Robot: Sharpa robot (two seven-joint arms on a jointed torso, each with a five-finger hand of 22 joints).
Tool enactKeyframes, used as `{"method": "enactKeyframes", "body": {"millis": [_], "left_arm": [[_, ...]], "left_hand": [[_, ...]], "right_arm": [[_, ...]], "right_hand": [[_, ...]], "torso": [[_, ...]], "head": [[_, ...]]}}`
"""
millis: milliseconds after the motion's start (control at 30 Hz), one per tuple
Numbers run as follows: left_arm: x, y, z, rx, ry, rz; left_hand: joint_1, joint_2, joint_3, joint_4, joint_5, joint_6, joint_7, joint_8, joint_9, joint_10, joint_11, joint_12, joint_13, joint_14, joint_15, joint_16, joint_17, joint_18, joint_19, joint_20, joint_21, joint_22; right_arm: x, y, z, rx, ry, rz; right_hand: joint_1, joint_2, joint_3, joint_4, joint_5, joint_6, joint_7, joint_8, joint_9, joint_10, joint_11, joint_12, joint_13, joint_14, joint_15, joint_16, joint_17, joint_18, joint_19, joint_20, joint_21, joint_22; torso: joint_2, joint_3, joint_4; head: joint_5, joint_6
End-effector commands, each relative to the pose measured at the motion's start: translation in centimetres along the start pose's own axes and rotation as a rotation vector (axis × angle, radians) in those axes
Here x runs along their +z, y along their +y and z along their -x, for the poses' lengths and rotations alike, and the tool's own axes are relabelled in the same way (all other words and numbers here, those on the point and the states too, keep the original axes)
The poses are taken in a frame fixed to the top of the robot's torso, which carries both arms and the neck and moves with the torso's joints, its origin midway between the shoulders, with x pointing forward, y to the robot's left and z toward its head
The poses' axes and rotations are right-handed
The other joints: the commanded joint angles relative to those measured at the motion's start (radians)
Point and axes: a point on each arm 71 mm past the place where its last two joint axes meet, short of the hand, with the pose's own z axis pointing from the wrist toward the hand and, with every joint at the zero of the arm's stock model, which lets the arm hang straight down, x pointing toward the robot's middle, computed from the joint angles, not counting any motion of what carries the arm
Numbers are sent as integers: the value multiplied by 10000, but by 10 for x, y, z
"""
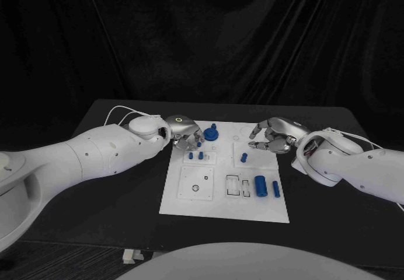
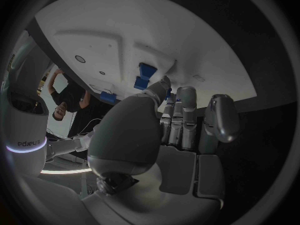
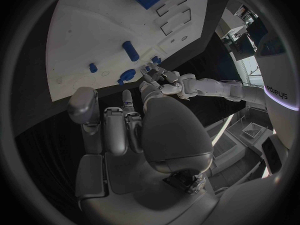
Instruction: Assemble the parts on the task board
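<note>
One task board [image 1: 226, 201] on tabletop [image 1: 110, 204] — about seven blue parts [image 1: 262, 186]. Left hand [image 1: 184, 133] pinching a part, seemingly; right hand [image 1: 271, 137] curled, contents indiscernible — wrist views closer.

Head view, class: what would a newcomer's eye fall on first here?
The white task board glows against the black table, dotted with small blue parts such as a large cylinder on its right side. At the board's far end both silver hands meet it: the left hand at a blue part, the right hand opposite.

Black table [image 1: 101, 204] under white plate; dark curtain [image 1: 202, 46] hangs behind it.
</note>
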Motion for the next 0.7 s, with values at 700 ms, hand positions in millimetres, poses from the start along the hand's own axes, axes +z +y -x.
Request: {"method": "enactKeyframes", "body": {"millis": [700], "left_arm": [[-78,51,28,-2593,-2865,460]], "left_hand": [[337,1021,-1093,214,403,-755,163,115,-529,-4673,-150,-306,375,-9059,285,-8162,-3986,928,-10447,12,-10968,-2086]], "right_arm": [[-2,12,70,-1225,-1559,492]], "right_hand": [[1038,-672,908,-57,129,1070,-51,-276,-184,-4848,51,-8181,-6082,-276,10,-2583,-1128,184,-481,-56,-1535,845]], "torso": [[-12,-21,43]], "head": [[37,-1]]}}
